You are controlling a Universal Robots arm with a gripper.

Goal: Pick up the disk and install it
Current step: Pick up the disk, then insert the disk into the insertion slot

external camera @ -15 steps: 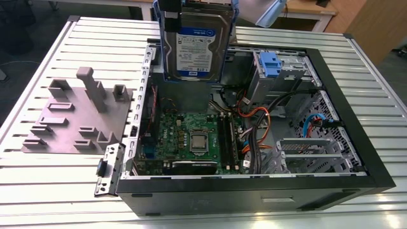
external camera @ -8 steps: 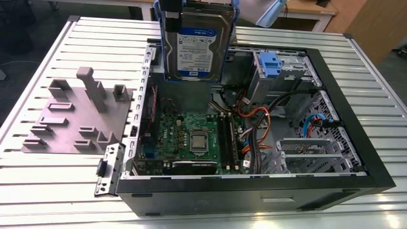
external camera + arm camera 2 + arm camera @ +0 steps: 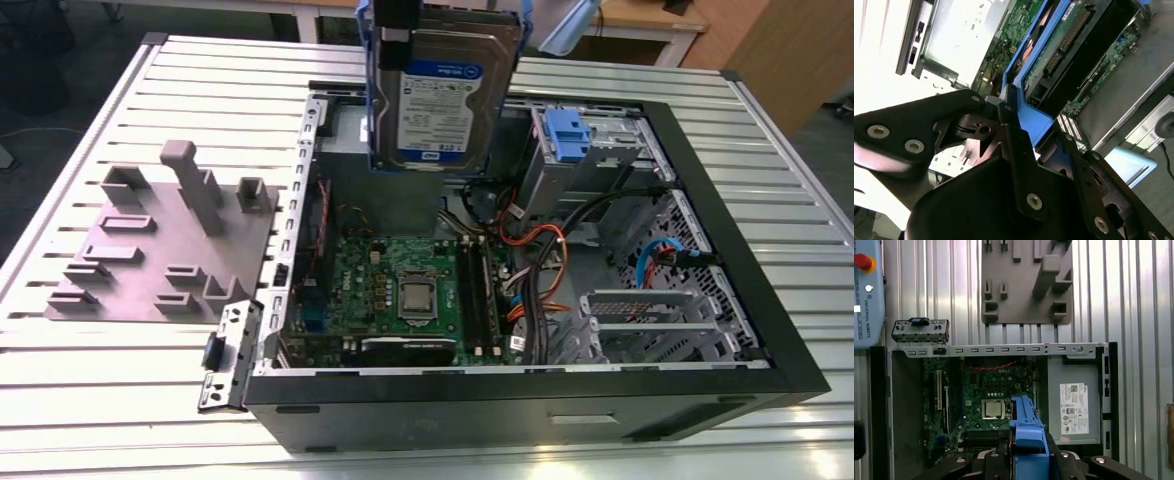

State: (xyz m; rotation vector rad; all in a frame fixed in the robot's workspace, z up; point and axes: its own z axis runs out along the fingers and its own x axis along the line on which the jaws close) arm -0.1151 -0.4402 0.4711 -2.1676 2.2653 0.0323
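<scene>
At 9 o'clock in the exterior view, a grey fixture with upright pegs is lying on the slatted tabletop. Just beside it, a bracket is leaning at the near corner of the open case, which is taking up the middle of the tabletop.

Inside the case, the motherboard is lying flat on the floor. Orange and black cables are running at its 3 o'clock side.

The disk is hanging at 12 o'clock in the exterior view, over the far part of the case's open interior. It is standing on end, with its long axis running from 12 to 6 o'clock. Its white-and-blue label is facing the camera, and its blue frame is running down both long edges. Its lower short end is pointing down into the case, and its upper end is going up out of the picture.

In the second wrist view, the tool is closing tightly on the end of the disk. Its black fingers are pressing the blue frame from both sides, and the disk's green circuit side is showing.

In the first wrist view, the tool is holding the disk edge-on above the motherboard. The disk is between the processor and a grey box.

At 2 o'clock in the exterior view, a blue latch is sitting in a bay. A metal cage is standing at 4 o'clock.
</scene>
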